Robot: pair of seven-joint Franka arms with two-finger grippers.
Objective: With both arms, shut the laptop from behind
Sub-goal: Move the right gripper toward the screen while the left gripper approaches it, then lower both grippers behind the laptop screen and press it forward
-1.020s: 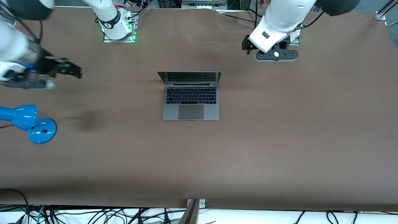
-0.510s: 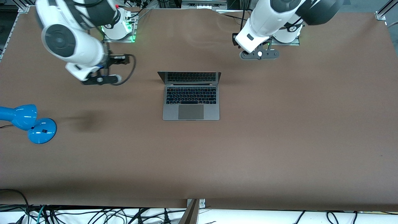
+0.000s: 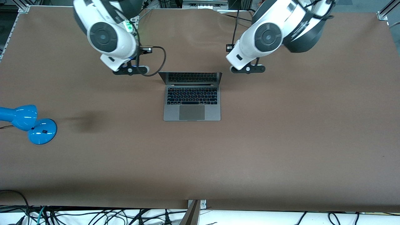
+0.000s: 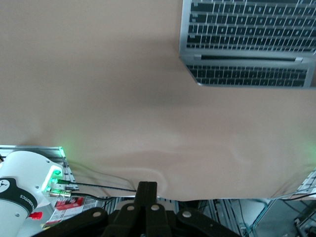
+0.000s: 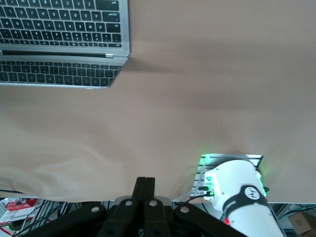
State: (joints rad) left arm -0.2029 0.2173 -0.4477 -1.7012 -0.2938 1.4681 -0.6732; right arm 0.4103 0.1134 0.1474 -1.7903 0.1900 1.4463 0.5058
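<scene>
Laptop (image 3: 192,103) open, keyboard facing front camera

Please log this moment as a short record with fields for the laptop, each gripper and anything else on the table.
laptop: open, lid upright, untouched
left gripper: fingers shut, over the table beside the lid, toward the left arm's end
right gripper: fingers shut, over the table beside the lid, toward the right arm's end
blue lamp: at the right arm's end, nearer the front camera than the laptop

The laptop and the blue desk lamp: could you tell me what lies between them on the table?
Nothing: in the front view only bare brown table lies between the laptop and the blue desk lamp.
</scene>
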